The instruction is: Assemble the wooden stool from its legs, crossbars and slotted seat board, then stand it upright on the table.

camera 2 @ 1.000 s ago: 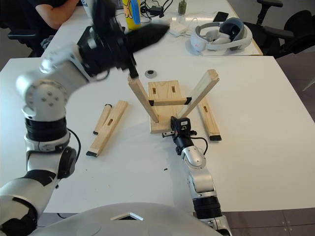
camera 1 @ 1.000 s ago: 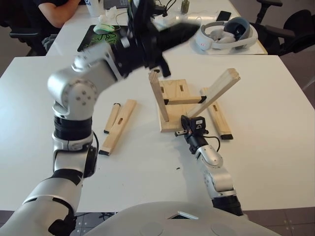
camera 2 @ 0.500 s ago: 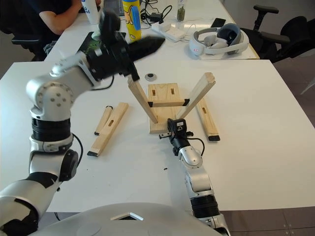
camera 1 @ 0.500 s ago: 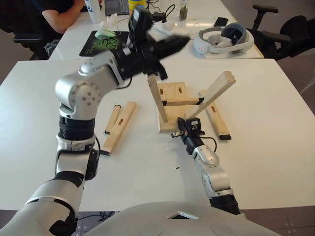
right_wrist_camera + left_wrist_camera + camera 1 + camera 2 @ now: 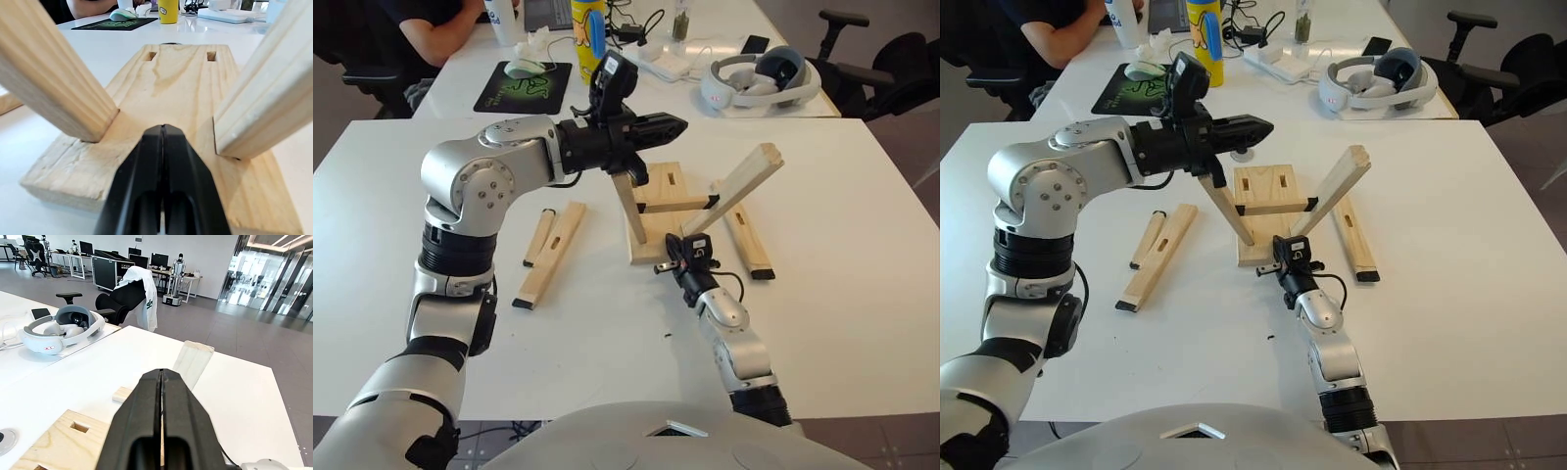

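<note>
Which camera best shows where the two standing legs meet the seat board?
Right wrist view: both leg bases sit close up on the seat board. The eye views show those joints small, beside the right gripper. The left wrist view catches the board's slotted far end and one leg top.

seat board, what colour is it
Seat board: pale natural wood, clearest in the right wrist view.

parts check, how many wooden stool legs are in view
4. The left standing pale wooden leg and right standing leg sit in the slotted wooden seat board; one loose leg lies left of it, another loose leg right.
</note>
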Robot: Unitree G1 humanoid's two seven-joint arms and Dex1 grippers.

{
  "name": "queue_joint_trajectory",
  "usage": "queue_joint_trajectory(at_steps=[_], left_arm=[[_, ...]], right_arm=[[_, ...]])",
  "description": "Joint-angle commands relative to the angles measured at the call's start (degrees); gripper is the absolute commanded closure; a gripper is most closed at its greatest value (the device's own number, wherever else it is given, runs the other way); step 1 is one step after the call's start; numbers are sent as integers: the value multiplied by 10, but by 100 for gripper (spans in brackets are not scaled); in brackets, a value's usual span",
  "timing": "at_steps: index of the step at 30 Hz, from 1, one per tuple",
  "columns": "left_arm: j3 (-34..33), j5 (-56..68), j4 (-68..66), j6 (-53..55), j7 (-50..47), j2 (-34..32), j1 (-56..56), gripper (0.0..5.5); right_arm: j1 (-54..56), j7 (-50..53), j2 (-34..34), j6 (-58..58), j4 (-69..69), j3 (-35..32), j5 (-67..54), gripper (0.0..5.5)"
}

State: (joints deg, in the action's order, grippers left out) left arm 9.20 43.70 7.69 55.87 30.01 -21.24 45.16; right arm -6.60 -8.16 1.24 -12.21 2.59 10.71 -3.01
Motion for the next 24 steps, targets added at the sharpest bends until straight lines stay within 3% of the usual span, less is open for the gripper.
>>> queue_joint_trajectory(at_steps=[1, 8, 13, 18, 24], left_arm=[[24, -37, -51, 30, -12, 14, -24, 548], [-74, -88, -101, -90, -54, 36, 59, 548], [-129, -137, -66, -208, -85, 32, 70, 548], [-151, -166, -36, -247, -124, 43, 45, 548], [-158, -200, 78, -247, -202, 64, -76, 548]], right_arm=[[-27, -5, 1, -61, -42, 17, 7, 550], [-22, -1, -4, -64, -50, 17, 9, 550], [27, 12, -12, -81, -87, 19, 20, 550], [68, 25, -34, -87, -117, 13, 23, 550], [108, 32, -49, -37, -90, -7, 14, 550]])
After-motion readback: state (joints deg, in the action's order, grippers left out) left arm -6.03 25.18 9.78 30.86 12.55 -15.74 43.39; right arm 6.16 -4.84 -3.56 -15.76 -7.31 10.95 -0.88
